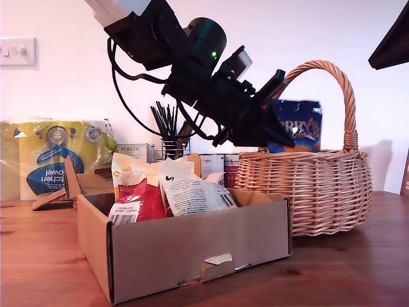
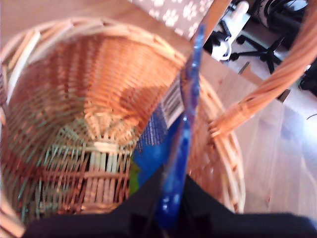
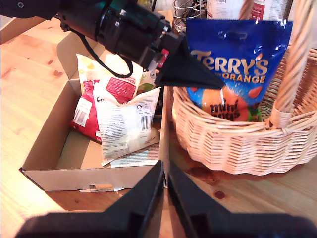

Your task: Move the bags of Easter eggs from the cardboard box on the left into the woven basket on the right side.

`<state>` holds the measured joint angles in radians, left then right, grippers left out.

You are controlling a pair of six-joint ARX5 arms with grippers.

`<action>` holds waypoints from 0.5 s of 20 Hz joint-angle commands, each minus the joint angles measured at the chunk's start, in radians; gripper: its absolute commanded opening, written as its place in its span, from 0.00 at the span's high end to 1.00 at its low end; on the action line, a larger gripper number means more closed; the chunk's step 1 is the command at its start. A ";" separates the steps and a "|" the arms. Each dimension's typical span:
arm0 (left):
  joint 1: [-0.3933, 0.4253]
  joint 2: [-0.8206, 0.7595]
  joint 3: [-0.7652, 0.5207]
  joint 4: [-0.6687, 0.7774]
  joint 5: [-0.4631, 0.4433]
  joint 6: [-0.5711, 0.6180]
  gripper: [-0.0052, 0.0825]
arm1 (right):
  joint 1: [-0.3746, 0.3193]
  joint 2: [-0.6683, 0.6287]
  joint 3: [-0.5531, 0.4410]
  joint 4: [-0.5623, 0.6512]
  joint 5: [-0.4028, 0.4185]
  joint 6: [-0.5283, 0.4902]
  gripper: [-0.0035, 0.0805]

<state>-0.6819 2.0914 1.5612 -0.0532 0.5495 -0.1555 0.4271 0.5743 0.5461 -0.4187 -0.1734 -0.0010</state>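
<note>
While my first end effector point(image 1: 271, 121) hung over the woven basket point(image 1: 307, 185), it was clenched on the left side edge of the dark blue Terry's bag point(image 1: 295, 126), so the pouch dangled upright with its lower part already inside the rim. That grip by the seam probably let the bag drop straight down between the tall handle point(image 1: 348, 96) and the basket wall. In the first wrist view the bag point(image 2: 181, 148) showed almost edge-on, a thin blue strip running out from between the dark jaws, with the basket's woven floor point(image 2: 99, 148) below it; no other bag showed there.

My second end effector point(image 3: 163, 198) hovered above the worktop point(image 1: 358, 256), just near of the gap between the cardboard box point(image 3: 44, 171) and the basket, its jaws nearly together and grasping nothing, apparently kept clear while waiting.

The remaining bags sat in the cardboard box at the exterior view's left: a red bag point(image 1: 137, 201), a white bag point(image 1: 195, 195) and a cream-yellow one point(image 1: 128, 169) leaning behind. How many lay underneath was hidden by the box's front wall and by the pouches overlapping. The first wrist view was blurred, and only a dark corner of the second arm point(image 1: 391, 41) entered the exterior view's upper right.
</note>
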 commanded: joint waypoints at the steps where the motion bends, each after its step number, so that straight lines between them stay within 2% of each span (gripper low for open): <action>1: -0.001 -0.003 -0.009 0.011 0.006 -0.011 0.79 | 0.005 -0.001 0.008 0.009 -0.001 0.000 0.97; 3: -0.004 -0.003 -0.009 0.024 -0.026 -0.013 0.53 | 0.005 -0.001 0.008 0.010 -0.005 0.000 0.97; 4: -0.004 -0.003 -0.009 0.026 -0.054 -0.009 0.49 | 0.005 -0.001 0.008 0.010 -0.011 0.000 0.97; 8: 0.002 -0.006 0.019 0.023 -0.095 0.026 0.49 | 0.005 -0.001 0.008 0.010 -0.011 0.000 0.97; 10: 0.006 -0.021 0.051 0.007 -0.146 0.040 0.52 | 0.005 -0.001 0.008 0.010 -0.012 0.000 0.97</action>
<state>-0.6800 2.0914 1.5818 -0.0528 0.4171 -0.1280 0.4271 0.5743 0.5461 -0.4183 -0.1810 -0.0006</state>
